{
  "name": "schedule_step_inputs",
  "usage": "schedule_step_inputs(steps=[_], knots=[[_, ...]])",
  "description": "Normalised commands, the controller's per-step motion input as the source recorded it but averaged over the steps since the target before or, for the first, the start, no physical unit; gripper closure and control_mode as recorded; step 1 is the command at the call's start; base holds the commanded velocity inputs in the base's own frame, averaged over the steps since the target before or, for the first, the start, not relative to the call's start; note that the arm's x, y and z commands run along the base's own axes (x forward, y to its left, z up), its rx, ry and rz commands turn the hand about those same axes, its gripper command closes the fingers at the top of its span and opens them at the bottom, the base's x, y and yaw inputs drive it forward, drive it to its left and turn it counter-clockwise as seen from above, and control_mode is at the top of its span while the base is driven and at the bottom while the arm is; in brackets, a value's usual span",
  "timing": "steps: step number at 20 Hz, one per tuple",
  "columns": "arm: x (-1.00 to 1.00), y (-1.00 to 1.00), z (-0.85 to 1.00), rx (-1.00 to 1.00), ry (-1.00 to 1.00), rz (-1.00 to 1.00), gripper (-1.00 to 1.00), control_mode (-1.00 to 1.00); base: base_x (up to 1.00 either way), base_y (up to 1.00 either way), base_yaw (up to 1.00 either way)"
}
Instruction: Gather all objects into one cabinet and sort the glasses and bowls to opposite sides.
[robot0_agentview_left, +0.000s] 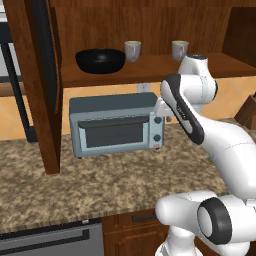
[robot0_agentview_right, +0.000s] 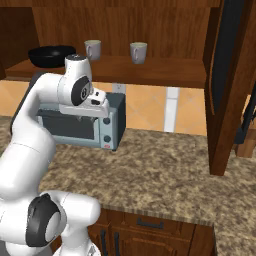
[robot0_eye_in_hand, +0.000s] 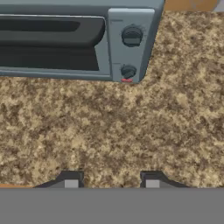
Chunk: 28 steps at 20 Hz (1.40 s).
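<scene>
The reddish-brown wall cabinet (robot0_agentview_left: 150, 71) (robot0_agentview_right: 155, 72) stands open above the counter. On its shelf the wide black bowl (robot0_agentview_left: 100, 60) (robot0_agentview_right: 51, 55) sits at the left. Two small pale glasses stand upright to the right of it, one close by (robot0_agentview_left: 132, 50) (robot0_agentview_right: 92, 49) and one further right (robot0_agentview_left: 179, 50) (robot0_agentview_right: 138, 52). My gripper (robot0_eye_in_hand: 111, 180) points down at the speckled counter, just in front of the toaster oven's right end. Its jaws are open with nothing between them. In the right base view the hand (robot0_agentview_right: 94, 106) hangs below the shelf, in front of the oven.
A blue-grey toaster oven (robot0_agentview_left: 116, 125) (robot0_agentview_right: 109, 127) (robot0_eye_in_hand: 65, 43) stands on the granite counter (robot0_agentview_left: 100, 185) (robot0_agentview_right: 165, 170) under the cabinet. The open cabinet doors (robot0_agentview_left: 35, 85) (robot0_agentview_right: 225, 85) hang down at either side, well above the counter.
</scene>
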Motion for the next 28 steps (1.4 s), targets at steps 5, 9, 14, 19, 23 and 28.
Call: schedule_step_inputs(steps=[5, 9, 14, 19, 23, 28], knots=[[-0.50, -0.06, 0.00, 0.00, 0.00, -0.01, -1.00, -1.00, 0.00, 0.00, 0.00], [-0.99, -0.44, 0.03, 0.01, -0.04, -0.06, -1.00, -1.00, 0.00, 0.00, 0.00], [-1.00, -0.49, 0.25, 0.00, -0.01, -0.11, -1.00, -1.00, 0.00, 0.00, 0.00], [-1.00, -0.07, 0.28, -0.02, 0.00, -0.08, -1.00, -1.00, 0.00, 0.00, 0.00], [-0.81, 0.23, 0.23, -0.07, 0.00, -0.05, -1.00, -1.00, 0.00, 0.00, 0.00], [-0.23, 0.54, 0.23, -0.04, 0.00, 0.00, -1.00, -1.00, 0.00, 0.00, 0.00]])
